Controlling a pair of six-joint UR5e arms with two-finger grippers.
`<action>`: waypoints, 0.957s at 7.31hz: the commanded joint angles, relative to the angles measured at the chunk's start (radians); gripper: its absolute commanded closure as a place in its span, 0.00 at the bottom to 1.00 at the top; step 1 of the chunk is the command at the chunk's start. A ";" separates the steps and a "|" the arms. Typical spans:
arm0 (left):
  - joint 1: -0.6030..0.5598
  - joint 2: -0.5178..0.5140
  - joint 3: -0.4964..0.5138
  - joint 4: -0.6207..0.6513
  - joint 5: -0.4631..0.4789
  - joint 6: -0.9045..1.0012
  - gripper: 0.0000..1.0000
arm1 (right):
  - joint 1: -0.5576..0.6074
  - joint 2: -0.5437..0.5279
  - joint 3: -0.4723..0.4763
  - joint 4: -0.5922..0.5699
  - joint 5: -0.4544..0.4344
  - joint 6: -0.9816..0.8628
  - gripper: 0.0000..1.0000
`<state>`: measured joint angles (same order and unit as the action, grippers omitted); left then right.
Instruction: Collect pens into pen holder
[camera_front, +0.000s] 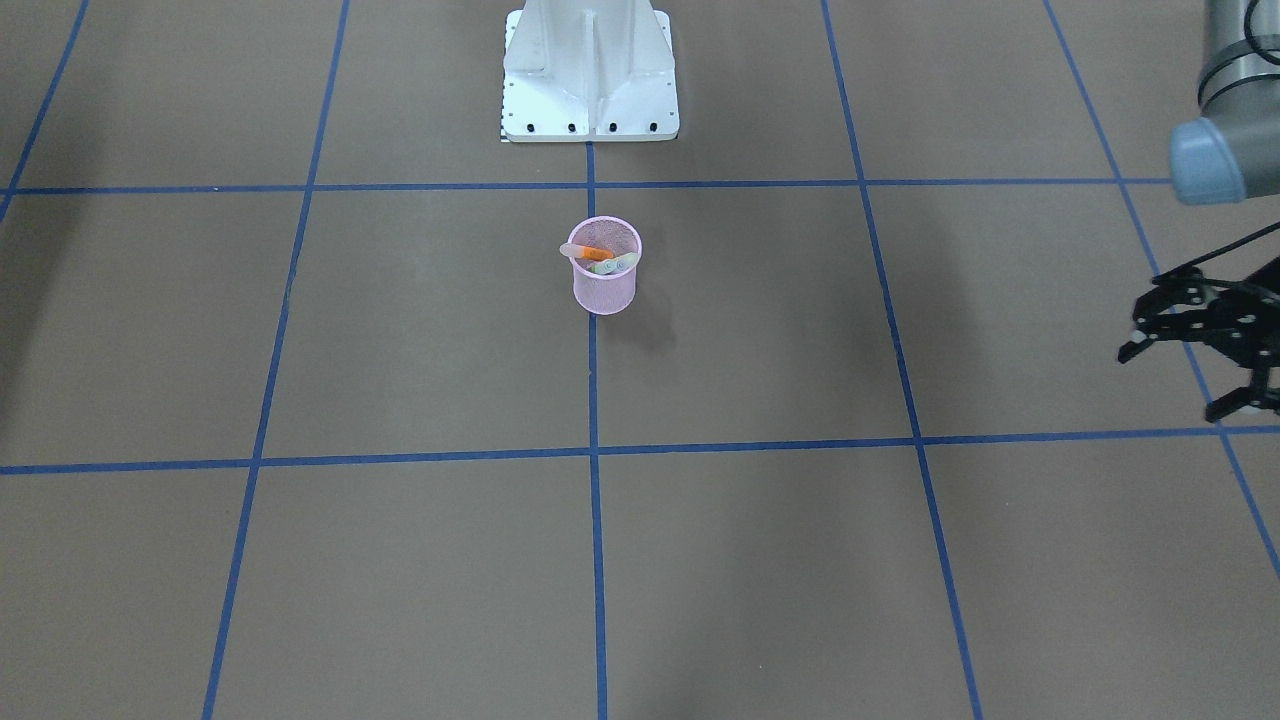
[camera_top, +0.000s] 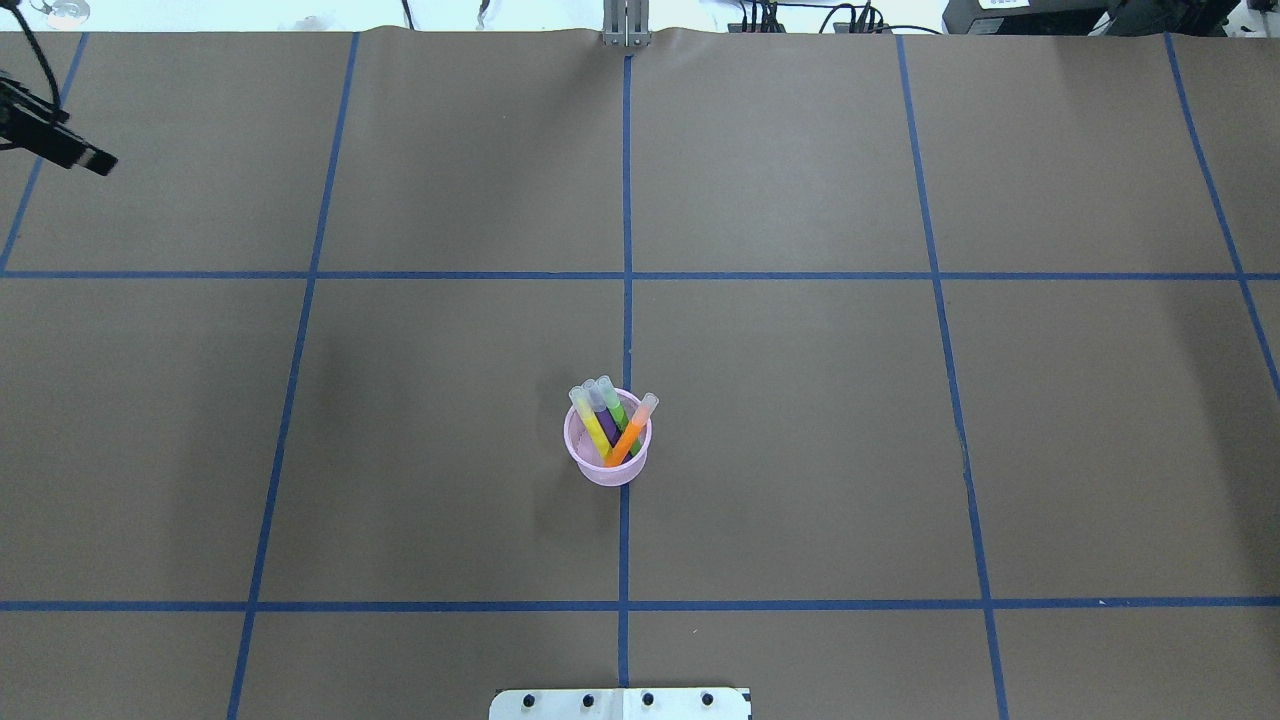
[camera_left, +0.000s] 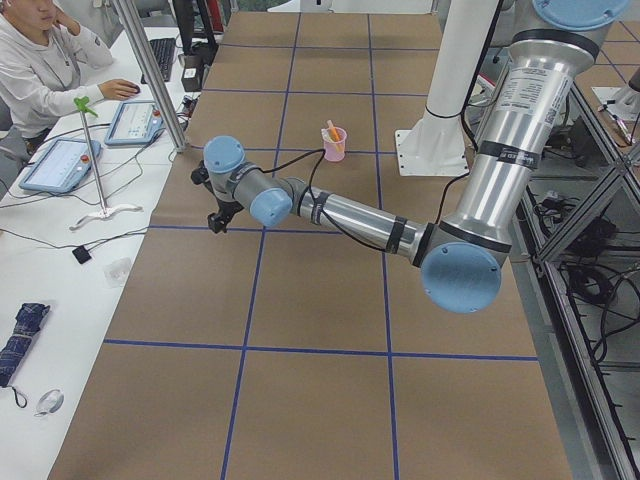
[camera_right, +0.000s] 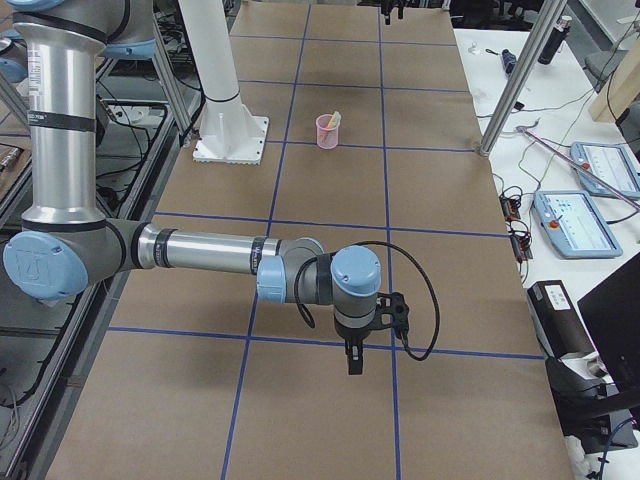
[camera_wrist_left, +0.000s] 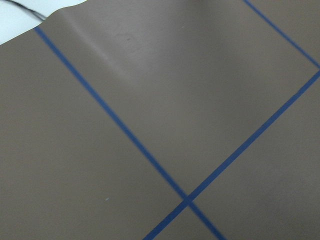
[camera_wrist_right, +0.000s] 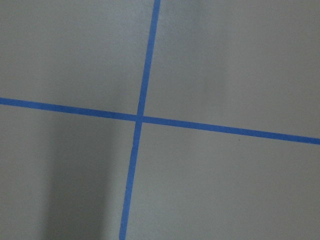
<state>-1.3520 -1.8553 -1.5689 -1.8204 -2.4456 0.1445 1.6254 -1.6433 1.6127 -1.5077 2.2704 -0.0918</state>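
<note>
All 4 slim, pale-capped marker pens (camera_top: 612, 425) stand in the small pink wire-mesh pen holder (camera_top: 607, 472), mid-table nearer the robot's edge; nothing seems left to do. The left gripper (camera_front: 1167, 386) hangs wide open, empty, near the left end. The right gripper (camera_right: 353, 362) shows only side-on; I cannot tell its opening.

Overhead view: from behind the base (camera_top: 620, 705), looking forward and down. Front view: opposite, facing the base. Both share the holder (camera_top: 600, 474) midway on the table (camera_top: 850, 420). Side views — one per table end — stand farther. Wrist views: close, downward.
</note>
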 joint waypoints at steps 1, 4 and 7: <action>-0.183 0.062 -0.016 0.235 0.014 0.249 0.00 | 0.001 0.002 0.000 0.001 0.000 0.000 0.00; -0.245 0.256 -0.098 0.240 0.212 0.157 0.00 | 0.001 0.000 0.000 0.001 0.000 0.004 0.00; -0.243 0.379 -0.131 0.240 0.171 0.017 0.00 | 0.001 0.005 -0.002 0.000 -0.003 0.009 0.00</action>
<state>-1.5954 -1.5278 -1.6838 -1.5797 -2.2558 0.2342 1.6260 -1.6396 1.6124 -1.5066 2.2680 -0.0853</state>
